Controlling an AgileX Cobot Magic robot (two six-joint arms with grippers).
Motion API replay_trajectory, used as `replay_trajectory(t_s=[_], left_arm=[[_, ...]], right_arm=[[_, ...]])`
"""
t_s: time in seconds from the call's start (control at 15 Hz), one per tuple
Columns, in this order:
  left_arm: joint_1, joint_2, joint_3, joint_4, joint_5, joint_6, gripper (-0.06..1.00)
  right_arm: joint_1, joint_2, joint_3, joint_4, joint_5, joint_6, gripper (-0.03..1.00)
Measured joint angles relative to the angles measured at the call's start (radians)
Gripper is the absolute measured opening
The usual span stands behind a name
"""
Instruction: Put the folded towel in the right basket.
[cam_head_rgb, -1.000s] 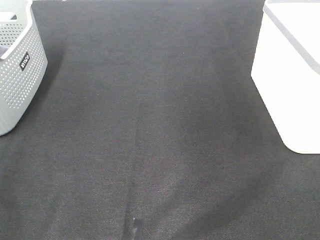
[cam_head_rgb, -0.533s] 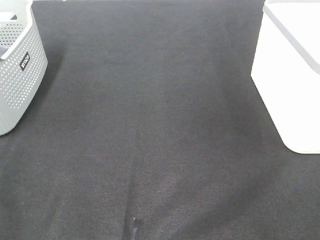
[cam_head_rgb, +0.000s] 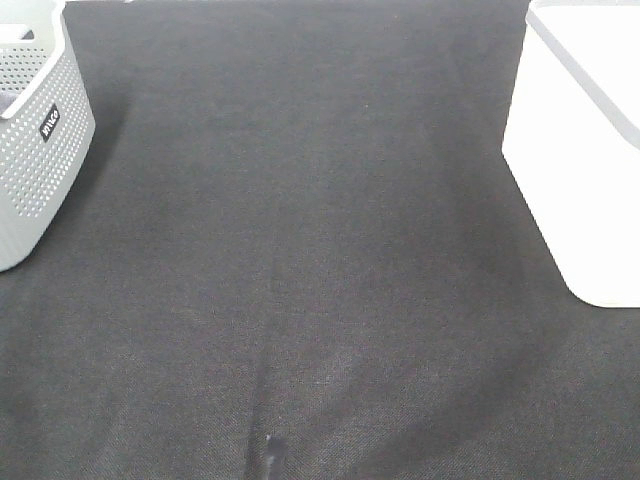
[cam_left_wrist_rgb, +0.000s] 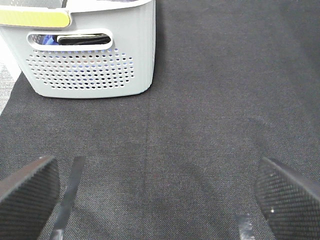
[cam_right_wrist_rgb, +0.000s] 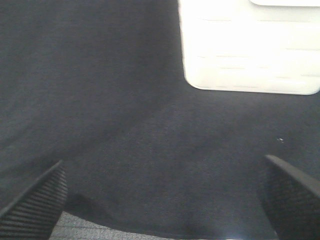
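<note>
Nearest us, our left gripper hangs over the dark cloth with its fingers spread wide and nothing between them. Our right gripper is likewise released, its fingers far apart above bare cloth. Beyond the left one stands the perforated grey basket, something dark and blue showing through its handle slot. Beyond the right one sits the white right basket. We cannot see the folded towel in any view.
</note>
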Motion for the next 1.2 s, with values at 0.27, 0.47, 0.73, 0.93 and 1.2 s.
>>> replay_trajectory(t_s=[0.27, 0.47, 0.73, 0.93, 1.2], left_arm=[[0.000, 0.000, 0.000, 0.000, 0.000, 0.000, 0.99], [0.000, 0.000, 0.000, 0.000, 0.000, 0.000, 0.99], [0.000, 0.000, 0.000, 0.000, 0.000, 0.000, 0.99], [0.000, 0.000, 0.000, 0.000, 0.000, 0.000, 0.99], [0.000, 0.000, 0.000, 0.000, 0.000, 0.000, 0.99]], right_arm=[[0.000, 0.000, 0.000, 0.023, -0.001, -0.009, 0.98], [-0.054, 0.000, 0.000, 0.031, -0.002, -0.013, 0.98], [-0.061, 0.000, 0.002, 0.038, -0.002, -0.013, 0.98], [-0.061, 0.000, 0.004, 0.038, -0.003, -0.013, 0.98], [-0.061, 0.000, 0.006, 0.039, -0.003, -0.013, 0.98]])
